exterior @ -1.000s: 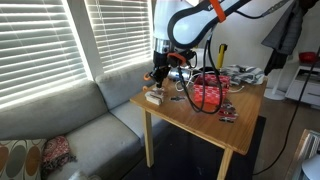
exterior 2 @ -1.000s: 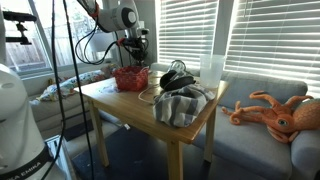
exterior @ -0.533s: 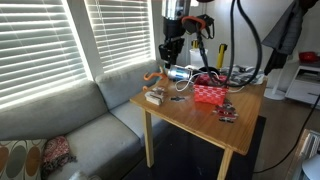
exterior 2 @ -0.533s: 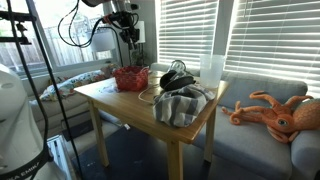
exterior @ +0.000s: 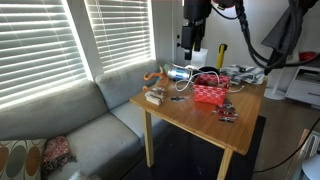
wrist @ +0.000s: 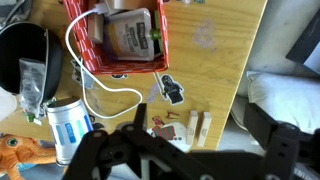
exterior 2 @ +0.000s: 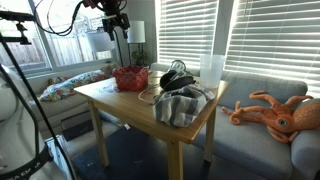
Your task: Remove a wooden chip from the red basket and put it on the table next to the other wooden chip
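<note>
The red basket [wrist: 115,62] stands on the wooden table [wrist: 215,70] with pale items inside. Two wooden chips lie side by side close to the table's edge: one wooden chip [wrist: 193,128] and the other wooden chip [wrist: 205,130]. They also show as a pale spot, the wooden chips [exterior: 154,97], at the table's sofa-side corner. My gripper [wrist: 197,118] hangs high above them, open, with nothing between its fingers. In both exterior views the gripper [exterior: 190,50] [exterior 2: 120,30] is well above the table, and the red basket [exterior: 208,92] [exterior 2: 130,78] sits below it.
A white cable [wrist: 100,85], a black bag [wrist: 25,55], a white-and-blue can [wrist: 70,130] and a small figure [wrist: 172,90] lie round the basket. A grey cloth [exterior 2: 180,105] and a white cup [exterior 2: 212,68] are on the table. A grey sofa [exterior: 80,130] borders it.
My gripper was low and shut by the chips at the table's corner. It has since opened and risen high above the table, shifting toward the basket.
</note>
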### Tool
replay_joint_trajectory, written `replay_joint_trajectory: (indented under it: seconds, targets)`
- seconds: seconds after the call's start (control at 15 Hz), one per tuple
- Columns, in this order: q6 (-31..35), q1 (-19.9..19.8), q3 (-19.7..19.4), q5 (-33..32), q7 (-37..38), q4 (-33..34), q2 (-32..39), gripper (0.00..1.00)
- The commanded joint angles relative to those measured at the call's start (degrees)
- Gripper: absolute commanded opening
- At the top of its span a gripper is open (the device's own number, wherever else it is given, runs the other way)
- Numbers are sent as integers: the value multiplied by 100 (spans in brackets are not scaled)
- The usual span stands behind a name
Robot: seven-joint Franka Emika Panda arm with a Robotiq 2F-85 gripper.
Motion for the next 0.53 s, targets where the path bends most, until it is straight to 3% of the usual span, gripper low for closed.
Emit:
replay_joint_trajectory:
  seconds: [0.0, 0.47]
  targets:
    - [-52, -84, 28, 111, -220, -106, -135, 100]
    - [-47, -100, 39, 127, -264, -173, -152, 100]
